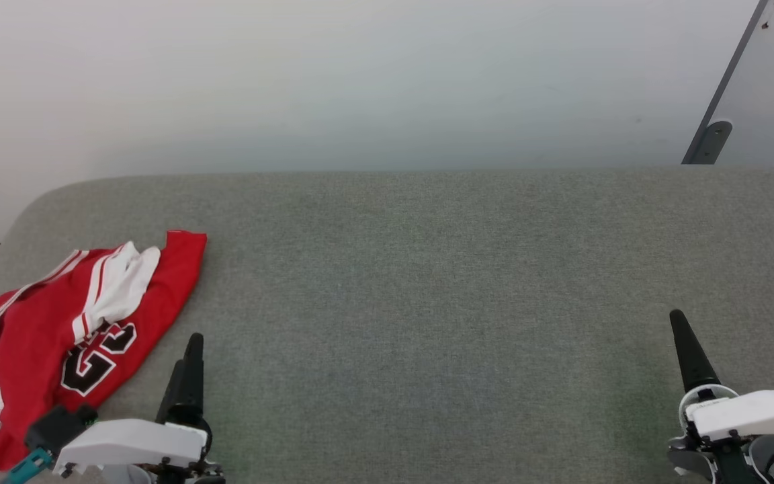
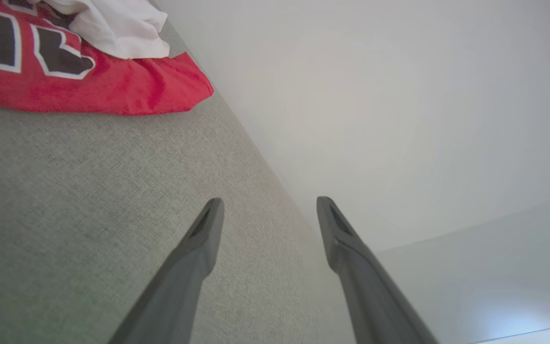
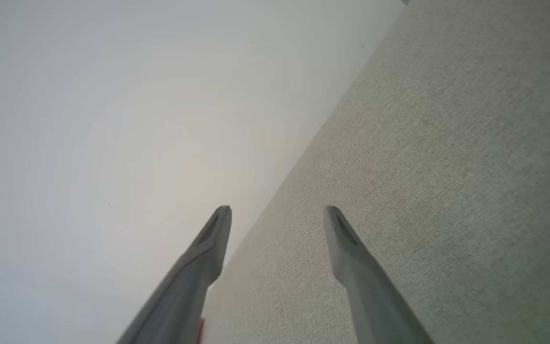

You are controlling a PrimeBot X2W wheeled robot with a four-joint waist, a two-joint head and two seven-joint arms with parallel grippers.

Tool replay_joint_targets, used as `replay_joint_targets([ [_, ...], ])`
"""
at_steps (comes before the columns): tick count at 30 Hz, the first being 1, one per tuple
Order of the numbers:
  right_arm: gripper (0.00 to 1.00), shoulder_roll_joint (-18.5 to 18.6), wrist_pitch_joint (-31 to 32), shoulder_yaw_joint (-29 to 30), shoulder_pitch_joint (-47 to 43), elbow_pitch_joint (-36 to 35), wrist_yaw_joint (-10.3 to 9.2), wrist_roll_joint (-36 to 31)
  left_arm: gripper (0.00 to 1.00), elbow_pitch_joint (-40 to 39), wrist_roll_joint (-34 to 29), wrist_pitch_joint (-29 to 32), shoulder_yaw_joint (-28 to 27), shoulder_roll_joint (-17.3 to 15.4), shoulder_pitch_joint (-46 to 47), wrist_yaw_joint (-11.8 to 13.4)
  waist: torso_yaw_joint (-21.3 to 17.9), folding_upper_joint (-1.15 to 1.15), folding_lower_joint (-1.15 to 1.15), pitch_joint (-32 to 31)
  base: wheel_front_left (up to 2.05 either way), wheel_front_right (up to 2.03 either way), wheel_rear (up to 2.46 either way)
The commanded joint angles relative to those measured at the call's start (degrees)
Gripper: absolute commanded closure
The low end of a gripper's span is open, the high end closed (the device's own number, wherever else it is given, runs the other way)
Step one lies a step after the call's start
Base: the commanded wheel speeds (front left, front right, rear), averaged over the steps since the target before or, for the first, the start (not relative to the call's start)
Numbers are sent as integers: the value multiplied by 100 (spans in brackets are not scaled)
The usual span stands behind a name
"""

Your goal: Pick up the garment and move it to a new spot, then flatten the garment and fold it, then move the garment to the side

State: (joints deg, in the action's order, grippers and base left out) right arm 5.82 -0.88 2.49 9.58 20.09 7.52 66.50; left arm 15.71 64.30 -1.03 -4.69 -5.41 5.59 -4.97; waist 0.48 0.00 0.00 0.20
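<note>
Left gripper [image 2: 269,200] released, fingers spread and empty, over the grey fabric surface [image 1: 427,302]. Right gripper [image 3: 277,208] same on my end: spread, empty, at the surface's right side. I see the garment [image 1: 44,323] crumpled at the surface's left edge, just left of the left gripper, clear of its fingers.

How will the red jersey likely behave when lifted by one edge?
Probably floppy: the garment lies crumpled, a white sleeve flopped over its numerals. Lifted, it would likely drape, not hold shape. It looks thin, so pushing may bunch it on the grey surface.
</note>
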Motion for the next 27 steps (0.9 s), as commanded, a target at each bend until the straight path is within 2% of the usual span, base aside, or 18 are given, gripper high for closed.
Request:
replay_joint_targets([
  [1, 0, 53, -60, -24, 192, -78, -1, -307, 0, -108, -246, -47, 1, -39, 138, 28, 1, 0, 0, -1, 0, 0, 0],
  [16, 0, 64, -367, -137, 366, -37, -1, -2249, 0, -211, -1889, -353, 177, -174, 81, 161, 13, 0, 0, -21, 0, 0, 0],
  [27, 0, 77, -548, -197, 467, 19, -2, -3086, 0, -173, -2738, -536, 335, -294, 114, 292, 38, 0, 0, -20, 0, 0, 0],
])
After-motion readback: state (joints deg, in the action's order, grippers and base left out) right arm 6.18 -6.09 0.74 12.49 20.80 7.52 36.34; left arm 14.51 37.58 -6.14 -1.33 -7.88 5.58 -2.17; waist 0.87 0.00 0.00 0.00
